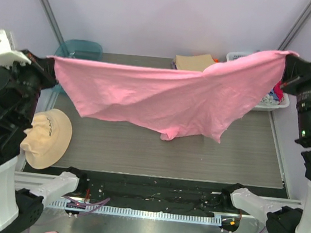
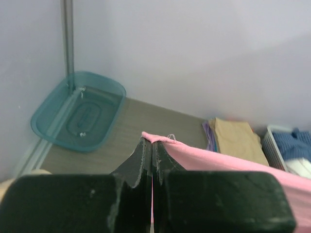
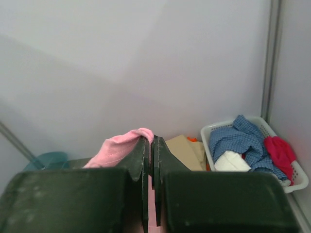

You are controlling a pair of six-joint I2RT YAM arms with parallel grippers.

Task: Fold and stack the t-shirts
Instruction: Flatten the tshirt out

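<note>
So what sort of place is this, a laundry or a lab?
Probably a robot test cell for folding laundry, not a real laundry: the left gripper and right gripper stretch a pink t-shirt over a table, and a white basket of mixed clothes stands behind.

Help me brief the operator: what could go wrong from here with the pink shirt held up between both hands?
The left hand and right hand each pinch only a thin edge of the pink t-shirt, so it may slip out. Its right end hangs in front of the white basket and could snag there when lowered.
</note>
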